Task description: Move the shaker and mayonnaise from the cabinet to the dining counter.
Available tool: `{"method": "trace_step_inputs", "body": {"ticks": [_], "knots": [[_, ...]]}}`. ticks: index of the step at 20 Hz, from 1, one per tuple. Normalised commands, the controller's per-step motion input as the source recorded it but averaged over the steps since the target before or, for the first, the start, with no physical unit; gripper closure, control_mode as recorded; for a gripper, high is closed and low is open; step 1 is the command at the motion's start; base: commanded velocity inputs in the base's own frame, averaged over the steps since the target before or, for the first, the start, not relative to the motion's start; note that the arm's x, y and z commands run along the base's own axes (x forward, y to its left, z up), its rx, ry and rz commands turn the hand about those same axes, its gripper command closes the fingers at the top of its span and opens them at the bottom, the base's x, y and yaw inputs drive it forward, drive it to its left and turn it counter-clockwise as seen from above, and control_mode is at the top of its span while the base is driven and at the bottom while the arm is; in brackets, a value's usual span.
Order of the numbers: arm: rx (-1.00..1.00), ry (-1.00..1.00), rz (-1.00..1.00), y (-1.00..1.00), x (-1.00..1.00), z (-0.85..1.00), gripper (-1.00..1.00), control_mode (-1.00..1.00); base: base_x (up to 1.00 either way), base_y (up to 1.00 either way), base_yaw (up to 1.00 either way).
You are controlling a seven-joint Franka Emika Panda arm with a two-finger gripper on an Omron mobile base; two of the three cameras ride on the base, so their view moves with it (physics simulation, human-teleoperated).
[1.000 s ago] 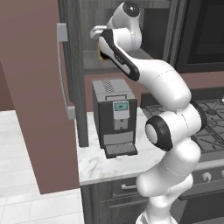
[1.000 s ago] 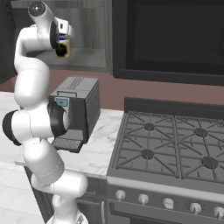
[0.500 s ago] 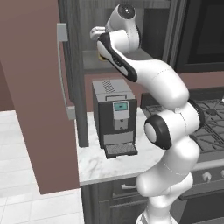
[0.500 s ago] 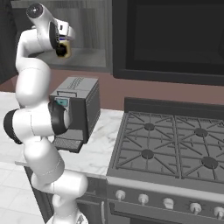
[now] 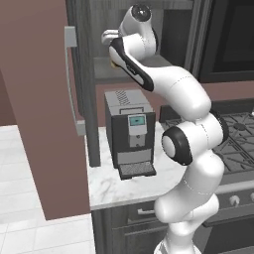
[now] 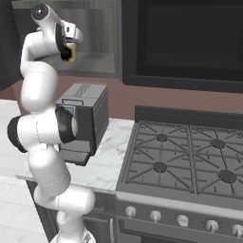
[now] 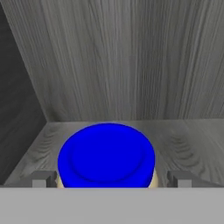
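A: Status? The gripper [image 7: 109,179] is up inside the open cabinet [image 5: 89,99], jaws spread wide, one fingertip on each side of the mayonnaise [image 7: 106,155], gripping nothing.

B: Agreed. The jar stands on the cabinet shelf near the back wall, blue lid toward the hand. Not lifted.

A: Shaker?

B: Cannot tell where it is. Judgement: early stage; neither item reads as delivered, and the first pick is not yet closed. Coffee machine [image 5: 130,131] sits below on the worktop.
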Motion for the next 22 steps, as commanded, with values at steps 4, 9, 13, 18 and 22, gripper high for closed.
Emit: {"method": "trace_step_inputs", "body": {"ticks": [4, 9, 13, 18, 22], "knots": [[0.0, 0.0, 0.0, 0.0, 0.21, 0.0, -1.0, -1.0, 0.0, 0.0, 0.0], [0.0, 0.0, 0.0, 0.0, 0.16, 0.0, -1.0, -1.0, 0.0, 0.0, 0.0], [0.0, 0.0, 0.0, 0.0, 0.15, 0.0, -1.0, -1.0, 0.0, 0.0, 0.0], [0.0, 0.0, 0.0, 0.01, 0.18, -0.06, -1.0, -1.0, 0.0, 0.0, 0.0], [0.0, 0.0, 0.0, 0.07, 0.1, -0.15, -1.0, -1.0, 0.0, 0.0, 0.0]]}}
